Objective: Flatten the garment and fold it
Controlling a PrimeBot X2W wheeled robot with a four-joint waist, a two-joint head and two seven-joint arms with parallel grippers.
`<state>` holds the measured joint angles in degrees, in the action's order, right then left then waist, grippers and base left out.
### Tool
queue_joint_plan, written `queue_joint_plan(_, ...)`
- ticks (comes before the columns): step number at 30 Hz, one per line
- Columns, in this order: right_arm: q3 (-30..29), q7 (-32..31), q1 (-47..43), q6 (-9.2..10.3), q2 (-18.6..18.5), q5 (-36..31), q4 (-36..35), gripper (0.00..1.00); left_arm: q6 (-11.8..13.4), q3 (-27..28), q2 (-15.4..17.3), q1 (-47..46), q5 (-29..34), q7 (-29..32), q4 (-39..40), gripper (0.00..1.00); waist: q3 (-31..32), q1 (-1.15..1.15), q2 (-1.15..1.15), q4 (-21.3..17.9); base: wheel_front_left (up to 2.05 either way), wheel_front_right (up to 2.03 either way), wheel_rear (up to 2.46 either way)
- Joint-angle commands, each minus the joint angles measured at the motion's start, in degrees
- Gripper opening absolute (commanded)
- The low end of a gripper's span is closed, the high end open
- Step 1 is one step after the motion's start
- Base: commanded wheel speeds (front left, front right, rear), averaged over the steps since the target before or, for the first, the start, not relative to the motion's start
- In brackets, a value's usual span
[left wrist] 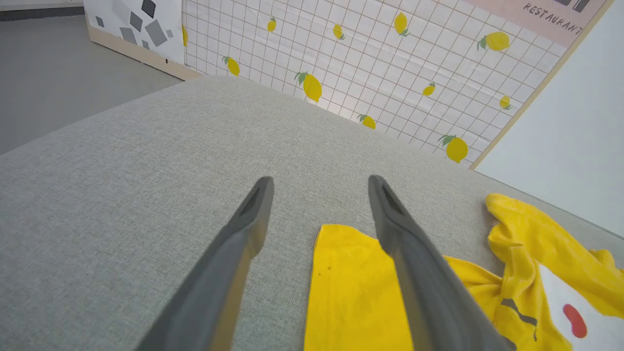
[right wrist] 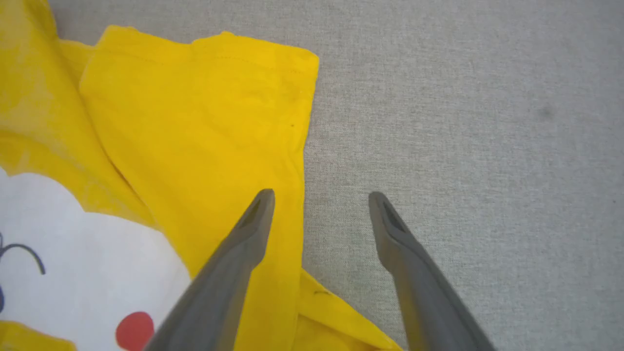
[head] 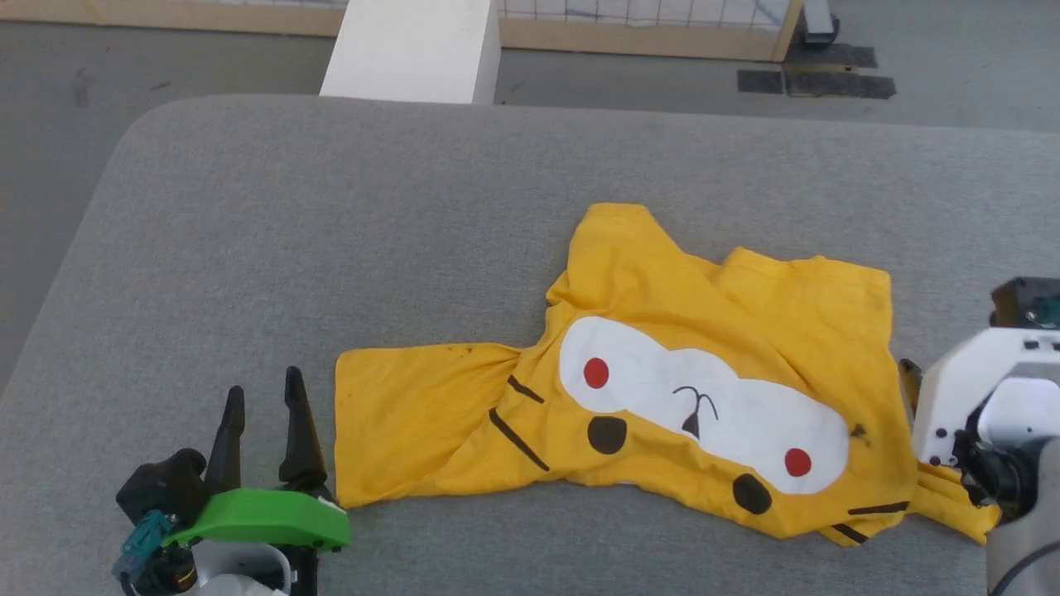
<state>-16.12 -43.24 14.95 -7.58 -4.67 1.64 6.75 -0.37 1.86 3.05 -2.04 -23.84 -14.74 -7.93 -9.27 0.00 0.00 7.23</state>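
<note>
While the garment (head: 662,389) lies crumpled on the grey bench (head: 331,207), its cat face is turned up, and the white patch, red dots and black dots can be seen. One sleeve is spread flat at the garment's left end, and the cloth is twisted next to it. The left hand (head: 265,385) is seen just beside that sleeve, over bare bench. Its two fingers are held apart, with nothing between them. The right hand (right wrist: 321,195) is placed at the garment's right edge. Its fingers are held apart too: one is seen over the yellow cloth and the other over the bench beside it. Nothing is gripped by it.
</note>
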Motion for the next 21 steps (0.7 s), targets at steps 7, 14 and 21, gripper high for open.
queue_joint_plan(7, 5.0, -3.2, 4.5, 0.09, -3.8, -4.4, 9.2, 1.00, 0.4, -1.3, -0.2, -1.3, -1.0, -0.3, -0.4, 1.00, -3.6, 0.00, 0.00, 3.9, 0.00, 0.00, 0.00)
queue_joint_plan(14, 8.7, -4.6, 7.6, 0.09, -5.4, -0.6, 11.2, 0.00, 0.6, -2.4, -0.2, -1.8, -1.8, -0.3, -0.9, 1.00, -4.6, 0.00, 0.00, 5.7, 0.00, 0.00, 0.00)
queue_joint_plan(21, 12.7, -4.0, 21.2, 0.09, -8.0, -0.2, 11.7, 0.00, 0.7, -4.4, -0.2, -3.2, -3.0, -0.3, -1.0, 1.00, -7.2, 0.00, 0.00, 7.7, 0.00, 0.00, 0.00)
